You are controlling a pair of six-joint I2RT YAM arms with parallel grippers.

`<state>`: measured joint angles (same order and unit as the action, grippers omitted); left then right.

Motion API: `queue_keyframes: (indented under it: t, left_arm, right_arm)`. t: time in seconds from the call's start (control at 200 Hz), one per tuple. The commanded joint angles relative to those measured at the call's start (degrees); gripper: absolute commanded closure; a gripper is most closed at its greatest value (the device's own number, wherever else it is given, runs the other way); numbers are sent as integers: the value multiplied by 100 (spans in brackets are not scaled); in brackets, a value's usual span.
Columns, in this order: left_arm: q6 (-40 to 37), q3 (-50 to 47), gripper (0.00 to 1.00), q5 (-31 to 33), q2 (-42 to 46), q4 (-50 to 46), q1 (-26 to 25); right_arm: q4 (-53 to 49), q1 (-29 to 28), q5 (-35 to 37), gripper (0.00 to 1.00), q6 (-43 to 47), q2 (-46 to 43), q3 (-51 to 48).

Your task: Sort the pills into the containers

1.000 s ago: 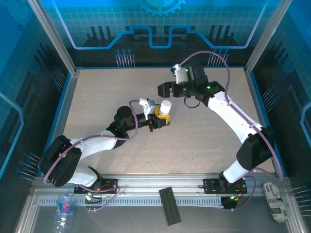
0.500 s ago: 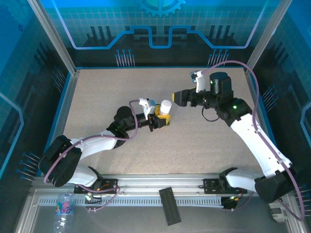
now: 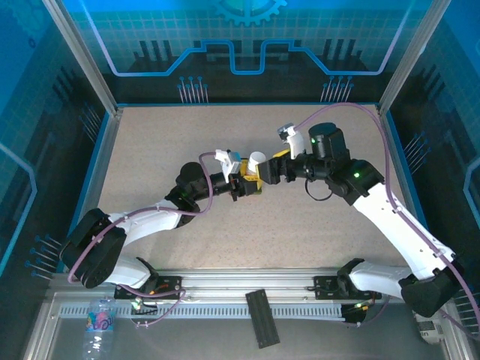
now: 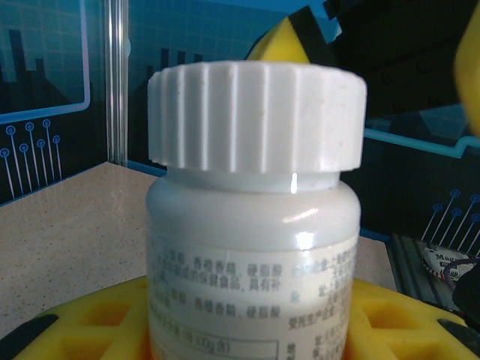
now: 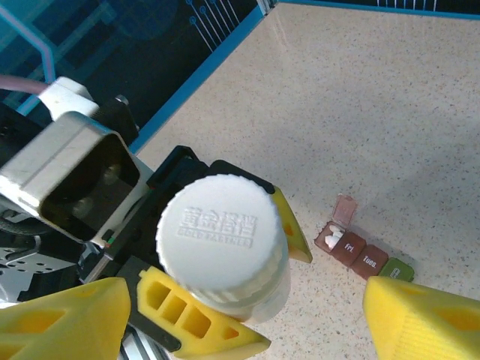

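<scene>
Top external view: both arms were stretched over the counter (image 3: 150, 142) to meet midway. The bottle (image 3: 257, 160) was clamped upright in the left gripper (image 3: 249, 184), and the right gripper (image 3: 270, 171) was held spread wide at its cap. The containers (image 5: 364, 256) were seen on the counter near the bottle.

"What does the table (image 3: 150, 150) look like?"

"A speckled beige top, evenly lit."

"And around it?"

"Blue walls. The back wall (image 3: 247, 45) carries a fine grid, a pale circuit line and part of a gear at the top; the left wall (image 3: 30, 150) is darker. Silver posts (image 3: 81, 56) stand at the back corners."

"The near edge?"

"A metal rail (image 3: 247, 279) runs along it."
</scene>
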<state>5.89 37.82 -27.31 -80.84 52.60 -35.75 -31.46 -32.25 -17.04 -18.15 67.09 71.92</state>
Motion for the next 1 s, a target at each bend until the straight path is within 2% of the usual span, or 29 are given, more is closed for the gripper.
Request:
queue_keyframes:
  t: [0.0, 0.49, 0.996]
  left_arm:
    - [-70, 164, 100, -142, -28, 154, -33]
    - [-72, 120, 100, -164, -11, 150, -38]
    - [-104, 94, 100, -138, 33, 84, -37]
  right_arm:
    - [-71, -88, 159, 18, 102, 89, 12]
    - [26, -56, 346, 19, 49, 243, 173]
    - [108, 4, 35, 19, 93, -61, 7]
